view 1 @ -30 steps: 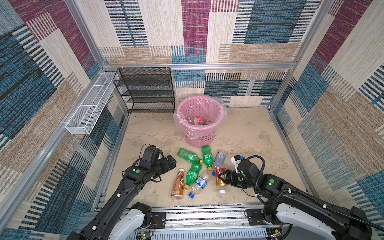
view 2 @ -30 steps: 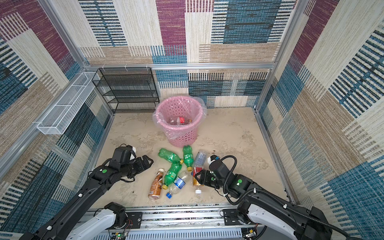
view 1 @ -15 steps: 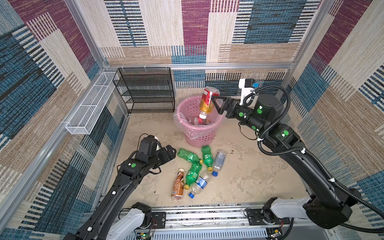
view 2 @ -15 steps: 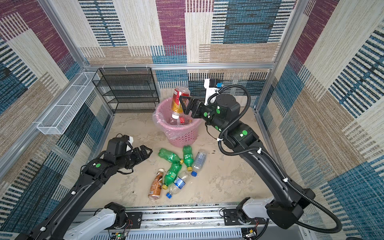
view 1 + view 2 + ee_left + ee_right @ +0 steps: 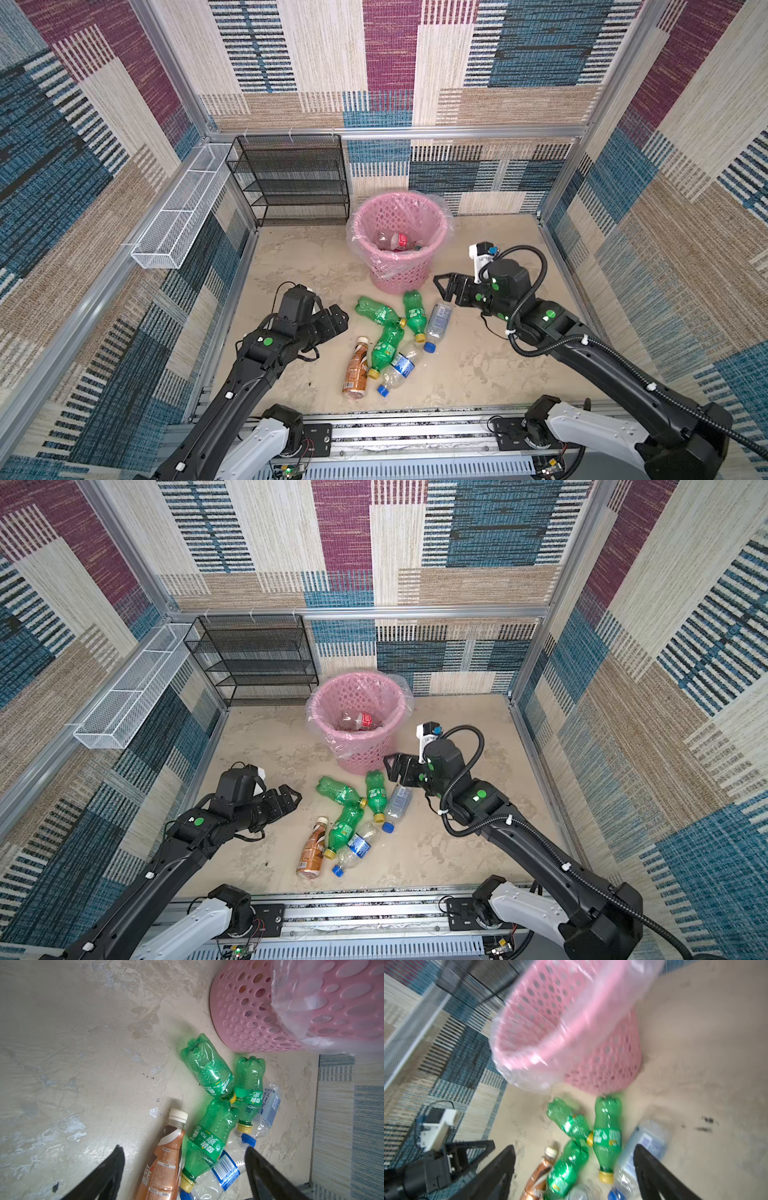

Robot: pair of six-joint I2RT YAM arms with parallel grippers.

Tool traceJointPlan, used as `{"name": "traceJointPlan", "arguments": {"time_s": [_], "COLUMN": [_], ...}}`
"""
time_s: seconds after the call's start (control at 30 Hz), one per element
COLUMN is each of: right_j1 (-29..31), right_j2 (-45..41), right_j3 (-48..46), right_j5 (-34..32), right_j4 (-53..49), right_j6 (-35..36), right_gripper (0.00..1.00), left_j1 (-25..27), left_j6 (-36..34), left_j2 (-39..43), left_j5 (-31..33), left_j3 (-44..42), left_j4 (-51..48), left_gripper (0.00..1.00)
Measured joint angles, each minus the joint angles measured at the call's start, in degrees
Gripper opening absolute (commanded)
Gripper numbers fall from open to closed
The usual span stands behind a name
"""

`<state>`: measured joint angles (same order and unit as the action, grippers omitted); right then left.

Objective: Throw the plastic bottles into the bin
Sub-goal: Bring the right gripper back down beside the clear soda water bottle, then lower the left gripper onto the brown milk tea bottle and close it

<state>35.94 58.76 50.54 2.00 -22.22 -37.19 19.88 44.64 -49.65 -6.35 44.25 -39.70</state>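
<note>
The pink bin (image 5: 401, 276) stands at the back middle with a clear liner, and a red-labelled bottle (image 5: 392, 241) lies inside it. In front of it several plastic bottles lie in a heap: three green ones (image 5: 415, 309), two clear ones with blue caps (image 5: 438, 322) and a brown one (image 5: 356, 370). My left gripper (image 5: 341, 319) hovers open left of the heap, empty. In the left wrist view its fingers (image 5: 184, 1148) frame the brown bottle (image 5: 164, 1159) and a green one. My right gripper (image 5: 441, 287) is open and empty beside the bin, above the clear bottle (image 5: 643, 1142).
A black mesh rack (image 5: 291, 178) stands against the back wall left of the bin. A long white wire basket (image 5: 183, 208) hangs on the left wall. Patterned walls close in three sides, and a metal rail (image 5: 395, 432) runs along the front.
My right gripper took a red-and-yellow bottle from the heap, carried it up over the bin, let it go and came back down beside the bin, open. The left gripper barely moved.
</note>
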Motion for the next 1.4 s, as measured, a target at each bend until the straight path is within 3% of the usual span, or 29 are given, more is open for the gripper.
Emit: {"name": "traceJointPlan", "arguments": {"time_s": [0.2,0.4,0.77,1.4], "right_j1": [0.04,0.04,0.04,0.04], "right_j2": [-2.27,-2.1,-0.94,-1.73], "right_j3": [-10.16,-13.88,-15.98,-16.48], "right_j5": [3.63,5.55,6.58,6.58], "right_j4": [0.11,1.03,3.93,4.7], "right_j6": [-4.28,-5.99,-6.27,-6.27], "right_gripper": [0.87,0.87,0.87,0.85], "left_j1": [0.0,0.02,4.15,9.57], "left_j6": [0.09,-1.2,-3.48,-2.56], "left_j2": [-0.07,-1.07,-4.17,-8.74], "left_j5": [-1.53,-5.73,-7.28,-5.57], "left_j3": [-0.24,-1.44,-2.64,-4.24], "left_j4": [0.0,-0.74,-6.47,-7.87], "left_gripper": [0.91,0.87,0.88,0.88]}}
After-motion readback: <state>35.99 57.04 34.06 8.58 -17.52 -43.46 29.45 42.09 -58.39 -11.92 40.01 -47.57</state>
